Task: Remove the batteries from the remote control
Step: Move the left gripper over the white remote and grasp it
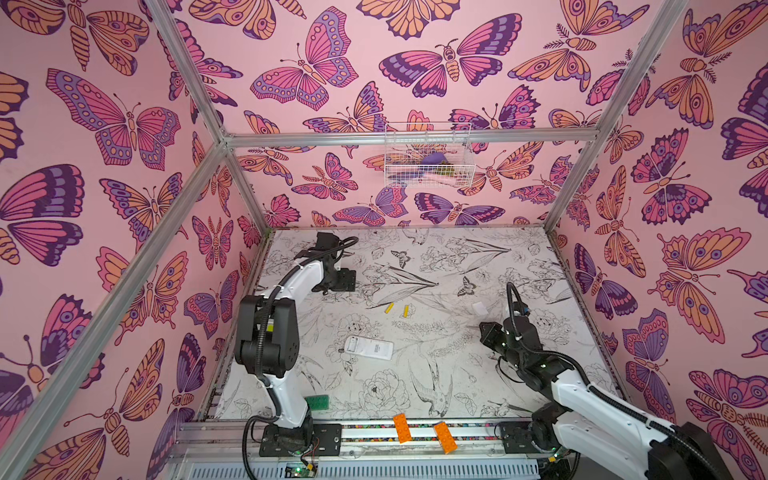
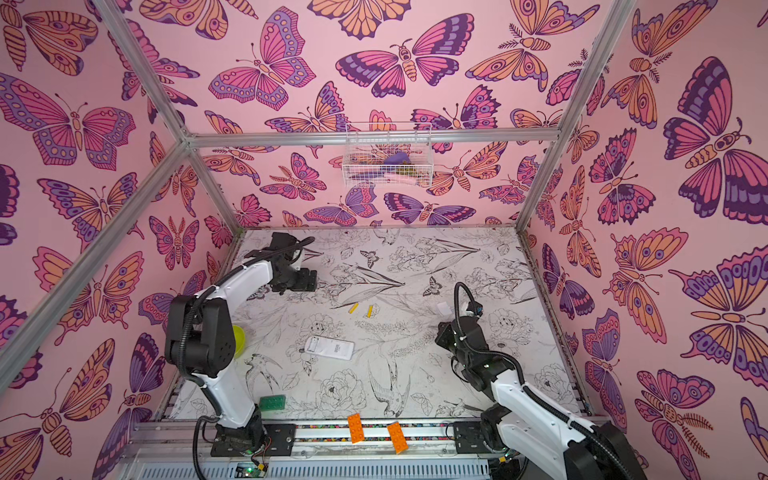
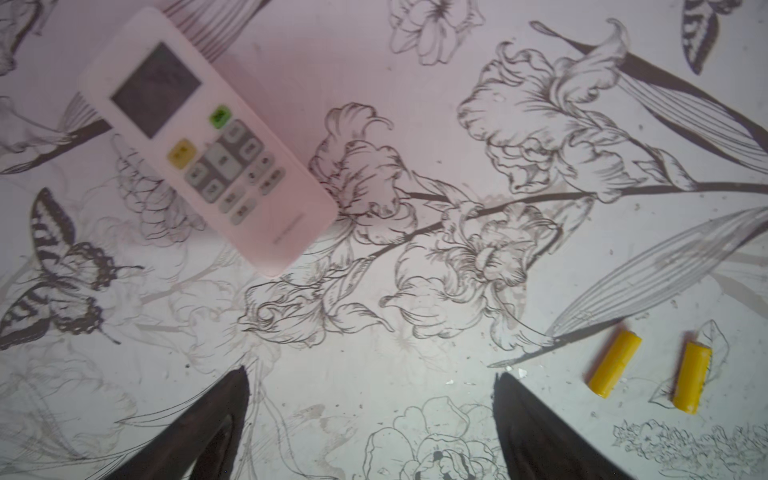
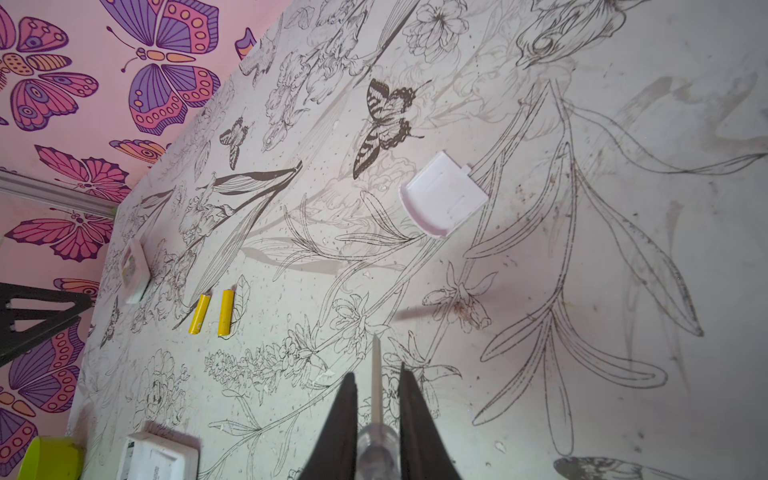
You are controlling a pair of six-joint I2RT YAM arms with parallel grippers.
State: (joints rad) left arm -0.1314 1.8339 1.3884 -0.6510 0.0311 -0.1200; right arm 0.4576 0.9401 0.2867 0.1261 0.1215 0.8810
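The yellow batteries [image 3: 615,363] lie flat, side by side, mid tabletop [image 3: 374,332], beyond the face-down remote [image 1: 369,347], with their long axes near parallel and running roughly front to back. They look light, rigid, smooth and apt to roll, so pinch one across its middle. The left tool [image 3: 372,372] is spread and empty; the right tool [image 4: 376,370] pinches the screwdriver [image 4: 375,353].

The desk [image 4: 623,124] is a matt printed sheet, pretty scuffed and speckled with grime. The yellow batteries [image 3: 614,363] look matt, no shine. The remote [image 3: 208,141] and the loose cover [image 4: 444,194] are smooth white plastic with a faint sheen. The screwdriver [image 4: 376,374] has a clear glossy plastic handle and a dull metal shaft. The frame rails [image 1: 407,137] look like brushed aluminium.
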